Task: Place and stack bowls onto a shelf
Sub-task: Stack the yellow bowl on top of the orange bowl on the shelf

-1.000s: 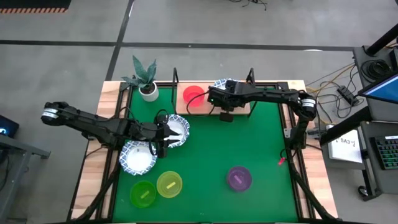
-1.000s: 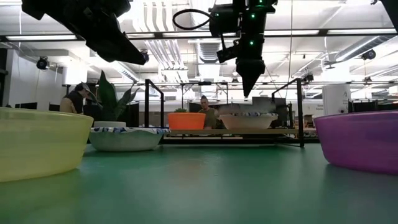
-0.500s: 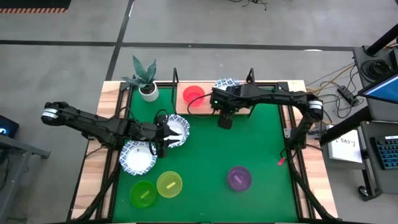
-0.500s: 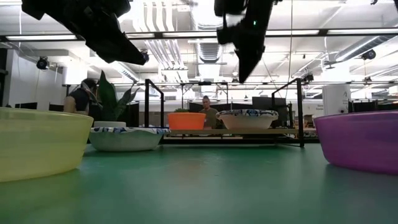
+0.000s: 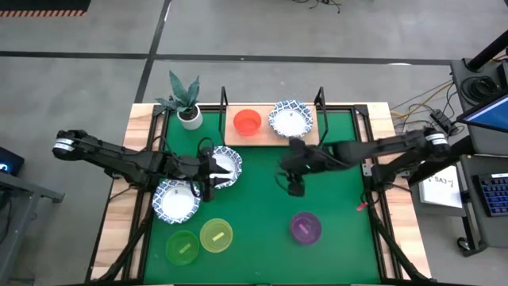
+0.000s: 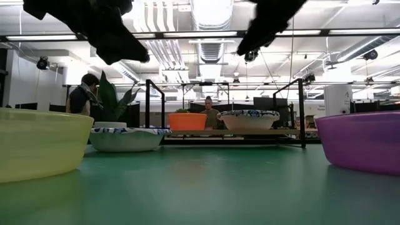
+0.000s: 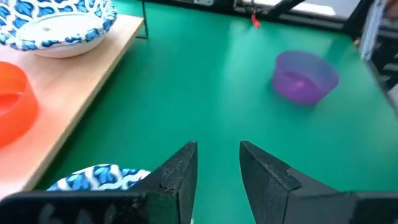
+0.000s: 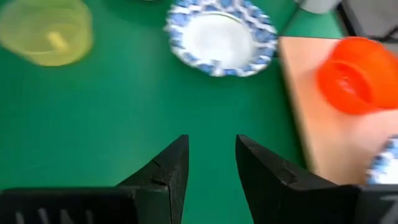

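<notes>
High view: the light-wood shelf board [image 5: 311, 137] with thin black uprights sits at the far edge of the green-topped table [image 5: 254, 222], and two bowls already rest on it side by side, a small red plastic bowl [image 5: 248, 121] and a white bowl with a blue patterned rim [image 5: 290, 118]. They sit apart rather than nested, so stacking is not yet done there.

The right gripper [image 5: 294, 184] hangs over bare green near the table's middle, well clear of the shelf, and its wrist view shows the two dark fingers a little apart with nothing between them. Empty and pointed out over the table, it looks free to fetch another bowl; the purple plastic bowl [image 5: 305, 227] lies nearest it, toward the near edge.

The left gripper [image 5: 208, 176] hovers at the left side, just above two more blue-rimmed white bowls: one [image 5: 225, 165] close to the shelf's near corner, the other [image 5: 176, 200] beside it toward the near-left. Its fingers [image 7: 181, 175] also stand slightly apart and empty, with a blue-patterned rim below and off to the left, which suggests it is not lined up to pinch that rim.

A yellow plastic bowl [image 5: 216, 235] and a lime green plastic bowl [image 5: 182, 248] wait together at the near-left corner. A white pot with a green plant [image 5: 187, 111] stands by the shelf's left end.
</notes>
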Available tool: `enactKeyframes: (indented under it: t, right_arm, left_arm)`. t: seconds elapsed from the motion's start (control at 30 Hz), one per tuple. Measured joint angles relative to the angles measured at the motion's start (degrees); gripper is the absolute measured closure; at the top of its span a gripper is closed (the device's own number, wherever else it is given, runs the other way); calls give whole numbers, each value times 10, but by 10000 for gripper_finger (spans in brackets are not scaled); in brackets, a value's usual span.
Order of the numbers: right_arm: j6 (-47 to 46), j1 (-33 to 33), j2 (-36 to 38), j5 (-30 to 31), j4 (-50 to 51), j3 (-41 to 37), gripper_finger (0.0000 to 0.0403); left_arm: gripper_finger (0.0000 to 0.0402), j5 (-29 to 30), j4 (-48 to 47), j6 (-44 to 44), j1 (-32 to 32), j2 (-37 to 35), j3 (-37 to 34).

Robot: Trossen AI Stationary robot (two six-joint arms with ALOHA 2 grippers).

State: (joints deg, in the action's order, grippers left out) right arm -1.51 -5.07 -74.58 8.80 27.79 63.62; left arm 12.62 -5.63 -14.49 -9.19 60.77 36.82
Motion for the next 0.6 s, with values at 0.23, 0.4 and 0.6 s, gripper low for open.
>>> enactKeyframes:
  t: [0.23,0.4,0.6]
  right_arm:
    - [-36,-59,74,2,-26,-74,285]
    - [-1,-72,120,2,-85,-121,292]
    - [101,-72,167,3,-222,-193,300]
  left_arm:
    - [299,-87,34,-59,-12,0,0]
    - [299,-108,44,-137,-51,23,6]
    - [301,-109,-23,-200,-104,104,76]
